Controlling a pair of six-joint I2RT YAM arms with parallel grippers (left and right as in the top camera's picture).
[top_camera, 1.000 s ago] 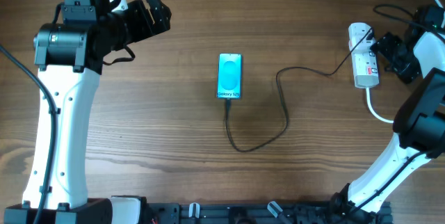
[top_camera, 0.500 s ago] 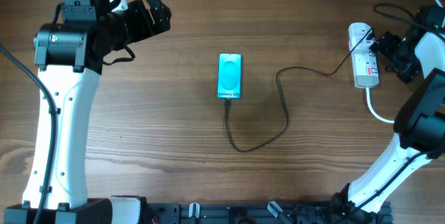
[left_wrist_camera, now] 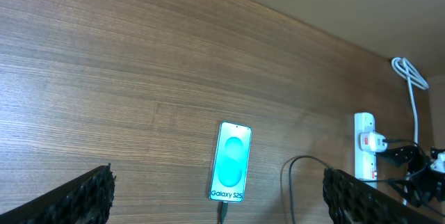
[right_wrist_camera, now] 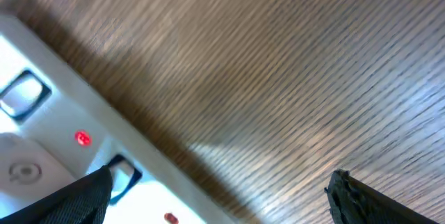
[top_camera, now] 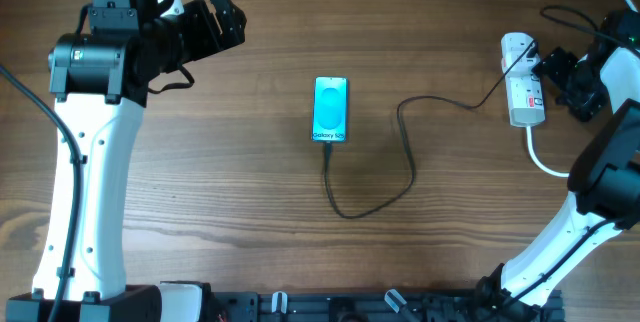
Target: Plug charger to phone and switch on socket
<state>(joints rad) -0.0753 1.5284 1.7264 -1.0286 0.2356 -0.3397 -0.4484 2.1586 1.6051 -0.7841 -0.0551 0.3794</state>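
Wooden surface [top_camera: 250,182]: left hand [top_camera: 222,20] hovers wide open and empty, well apart from the central phone [top_camera: 331,110]. Black charger [top_camera: 405,152] loops from the phone's lower end rightward to the socket [top_camera: 522,79], right hand [top_camera: 562,74] wide open just beside it.

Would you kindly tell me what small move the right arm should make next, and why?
Probably ease the open right hand onto the socket and press its switch. The charger already reaches the phone at its lower end and runs to the socket, so switching seems all that remains, though I cannot tell whether it is on.
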